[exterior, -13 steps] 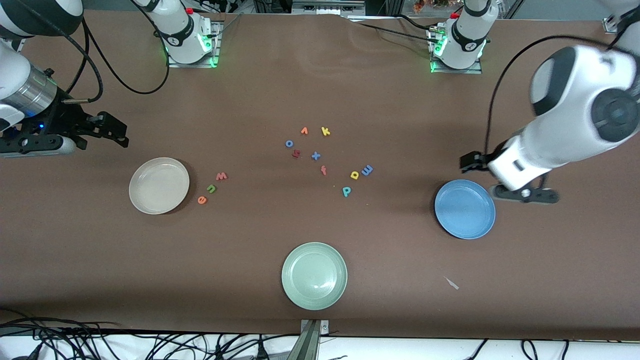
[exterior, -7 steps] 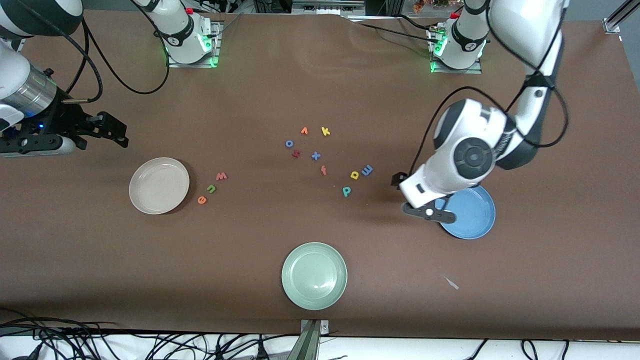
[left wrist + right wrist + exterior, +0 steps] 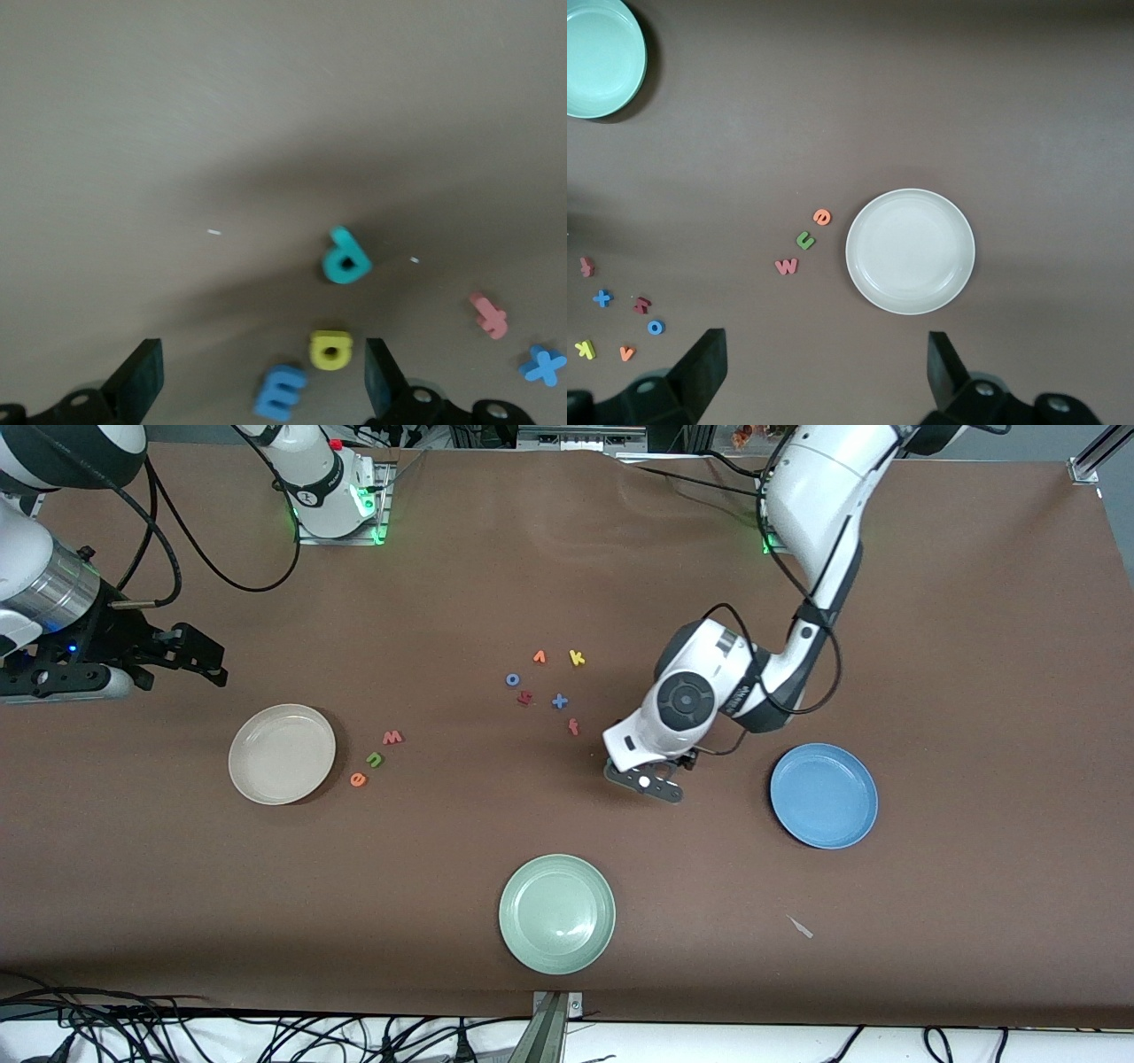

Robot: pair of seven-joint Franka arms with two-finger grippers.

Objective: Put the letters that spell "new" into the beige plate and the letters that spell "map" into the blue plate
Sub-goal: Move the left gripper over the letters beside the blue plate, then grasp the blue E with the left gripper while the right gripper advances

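My left gripper (image 3: 261, 370) hangs open over the blue m (image 3: 281, 393) and yellow a (image 3: 330, 349), which lie between its fingers' lines. The teal p (image 3: 345, 257) lies just past them. In the front view the left hand (image 3: 651, 755) hides all three. The blue plate (image 3: 823, 795) sits empty toward the left arm's end. The pink-red w (image 3: 392, 737), green n (image 3: 375, 759) and orange e (image 3: 358, 779) lie in a short arc beside the empty beige plate (image 3: 282, 754). My right gripper (image 3: 202, 657) waits open in the air over bare table near the beige plate (image 3: 911, 251).
Other letters lie mid-table: yellow k (image 3: 577, 658), orange letter (image 3: 539, 657), blue o (image 3: 512, 679), dark red letter (image 3: 524, 698), blue x (image 3: 559, 701), red-orange f (image 3: 573, 726). A pale green plate (image 3: 556, 913) sits nearest the front camera. A small scrap (image 3: 800, 926) lies well to the right of it.
The left arm has swung from beside the blue plate toward the middle and now covers the m, a and p. The right arm has not moved.
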